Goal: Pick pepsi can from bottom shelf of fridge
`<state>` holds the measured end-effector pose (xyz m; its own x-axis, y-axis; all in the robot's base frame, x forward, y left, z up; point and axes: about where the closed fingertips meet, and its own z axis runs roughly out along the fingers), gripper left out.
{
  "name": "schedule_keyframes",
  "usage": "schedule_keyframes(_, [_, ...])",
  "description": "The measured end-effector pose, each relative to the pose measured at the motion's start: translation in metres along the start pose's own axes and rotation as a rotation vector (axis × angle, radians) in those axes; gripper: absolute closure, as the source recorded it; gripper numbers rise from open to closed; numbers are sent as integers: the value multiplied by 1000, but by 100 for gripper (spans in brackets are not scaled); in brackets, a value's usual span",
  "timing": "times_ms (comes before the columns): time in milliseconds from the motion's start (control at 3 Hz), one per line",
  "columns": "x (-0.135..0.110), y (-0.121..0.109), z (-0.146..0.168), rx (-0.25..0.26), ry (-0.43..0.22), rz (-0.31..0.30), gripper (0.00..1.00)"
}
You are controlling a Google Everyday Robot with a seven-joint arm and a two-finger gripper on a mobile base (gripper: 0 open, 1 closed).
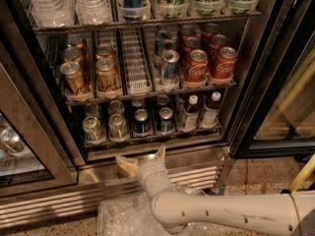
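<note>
The fridge (256, 73) stands open, its wire shelves in view. On the bottom shelf (147, 142) two dark-blue pepsi cans with silver tops stand side by side in the middle lanes, one (141, 122) left and one (165, 120) right, with more behind them. My gripper (142, 157) is open, its two cream fingers spread, just below and in front of the shelf's front rail, under the left pepsi can. It holds nothing. The white arm reaches in from the lower right.
Silver cans (92, 128) stand left of the pepsi cans; two small bottles (188, 113) stand right. The rack above holds gold cans (74, 76), a slim blue-and-silver can (170, 67) and red Coca-Cola cans (196, 66). A slatted steel base (59, 200) lies below. The dark door frame (275, 82) is at the right.
</note>
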<state>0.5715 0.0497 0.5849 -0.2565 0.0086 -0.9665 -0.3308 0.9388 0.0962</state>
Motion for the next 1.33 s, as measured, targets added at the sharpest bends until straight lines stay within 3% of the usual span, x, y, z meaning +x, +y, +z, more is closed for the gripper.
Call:
schedule_keyframes(1000, [-18,6,17,36,-95,0,60])
schedule_keyframes(1333, [-25,6,27,36,-121,-16,57])
